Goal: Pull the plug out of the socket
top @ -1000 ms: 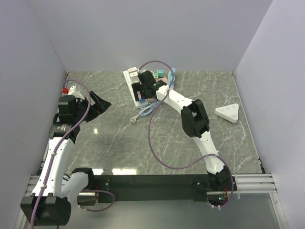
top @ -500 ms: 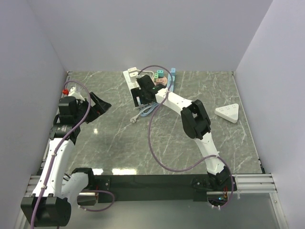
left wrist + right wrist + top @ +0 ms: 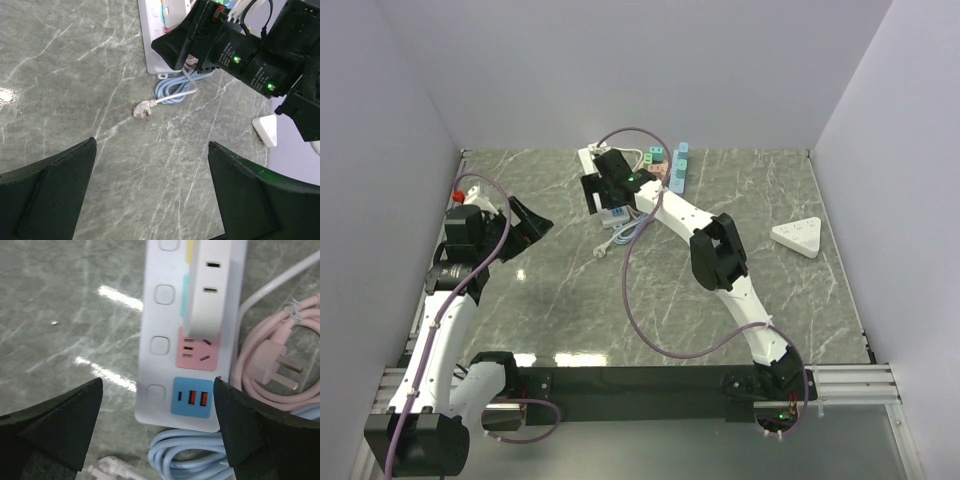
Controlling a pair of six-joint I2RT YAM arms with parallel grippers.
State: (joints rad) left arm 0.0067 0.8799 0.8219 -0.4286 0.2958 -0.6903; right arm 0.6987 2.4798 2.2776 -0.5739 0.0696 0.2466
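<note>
A white power strip point(image 3: 165, 315) lies at the far middle of the table, also in the top view point(image 3: 590, 157) and the left wrist view point(image 3: 152, 35). A white plug block point(image 3: 207, 290) sits plugged into it, above a pink socket point(image 3: 198, 352) and a blue USB panel point(image 3: 191, 396). My right gripper point(image 3: 158, 381) is open and hovers over the strip's near end, its fingers either side of the USB panel, touching nothing. My left gripper point(image 3: 151, 144) is open and empty over bare table at the left point(image 3: 525, 222).
A loose pink cable with plug point(image 3: 272, 365) lies right of the strip. A coiled light-blue cable point(image 3: 200, 455) and a loose white plug point(image 3: 141, 110) lie just in front of it. Coloured adapters point(image 3: 672, 165) stand behind. A white triangular socket point(image 3: 798, 237) is at the right.
My right gripper has moved left and a little farther back along the power strip. The left arm has barely moved.
</note>
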